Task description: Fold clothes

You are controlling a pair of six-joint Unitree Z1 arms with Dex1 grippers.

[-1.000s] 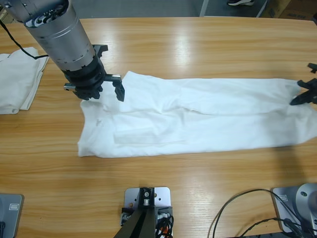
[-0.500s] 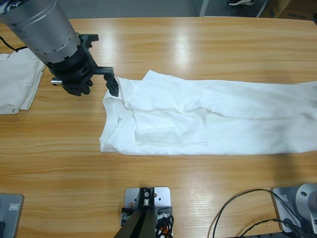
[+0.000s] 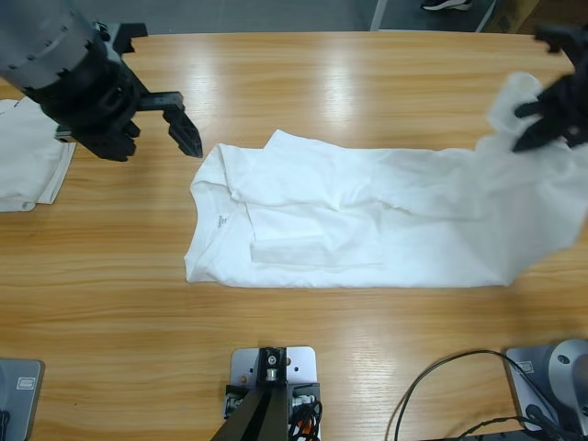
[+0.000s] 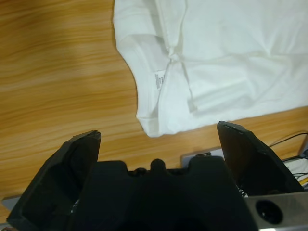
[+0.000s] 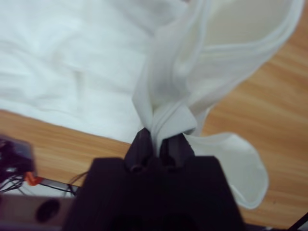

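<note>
Since half a second ago the left gripper (image 3: 184,124) has drawn back from the collar of the long white fabric shirt (image 3: 349,225), and the right gripper (image 3: 533,119) has come into view holding the hem raised. Left arm leans in from the upper left corner, its jaws spread wide and empty. Right jaws are clamped on the bunched hem. One shirt lies on the wooden table (image 3: 322,83); one folded white cloth pile (image 3: 28,152) rests at the left edge.

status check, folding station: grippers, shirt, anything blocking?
Left gripper open, off the white shirt, beside its collar end. Right gripper shut on the shirt's hem, lifted. Folded white cloth at far left, not blocking.
</note>
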